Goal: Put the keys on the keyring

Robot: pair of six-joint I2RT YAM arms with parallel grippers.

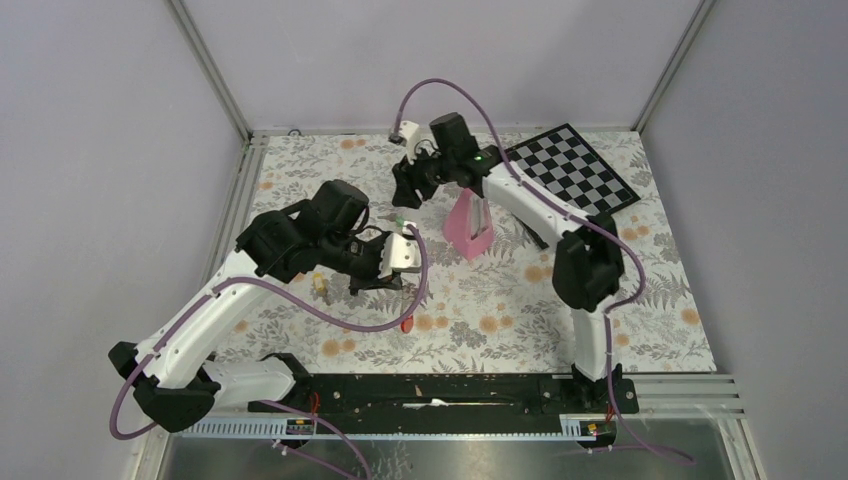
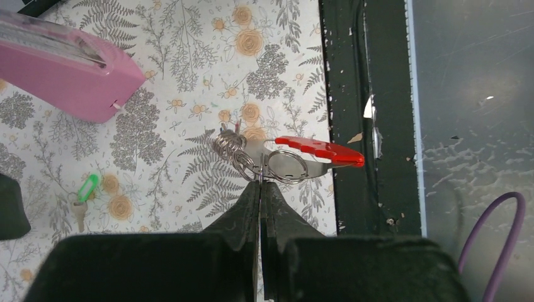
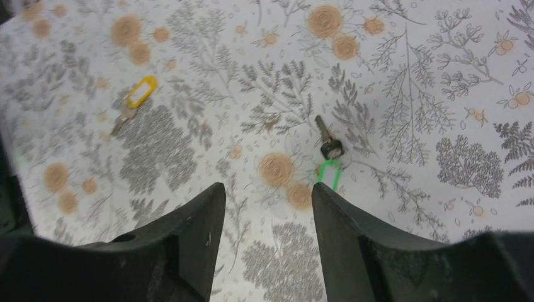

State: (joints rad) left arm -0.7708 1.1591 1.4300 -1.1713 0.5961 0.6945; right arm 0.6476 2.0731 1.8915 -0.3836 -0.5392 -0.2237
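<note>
My left gripper [image 2: 260, 182] is shut on the keyring [image 2: 289, 165], pinching its grey metal side. The keyring's red bar [image 2: 321, 151] points toward the black rail, and small wire rings [image 2: 230, 145] hang at its other end. From above, the red bar [image 1: 407, 322] shows below the left wrist. My right gripper [image 3: 267, 189] is open above the cloth with nothing between its fingers. A key with a green tag [image 3: 327, 157] lies just beyond its right fingertip and also shows in the left wrist view [image 2: 85, 192]. A key with a yellow tag [image 3: 135, 97] lies further left.
A pink metronome-shaped pyramid [image 1: 470, 225] stands mid-table, right of the green-tag key. A checkerboard [image 1: 575, 165] lies at the back right. The black base rail [image 1: 450, 390] runs along the near edge. Purple cables loop over both arms.
</note>
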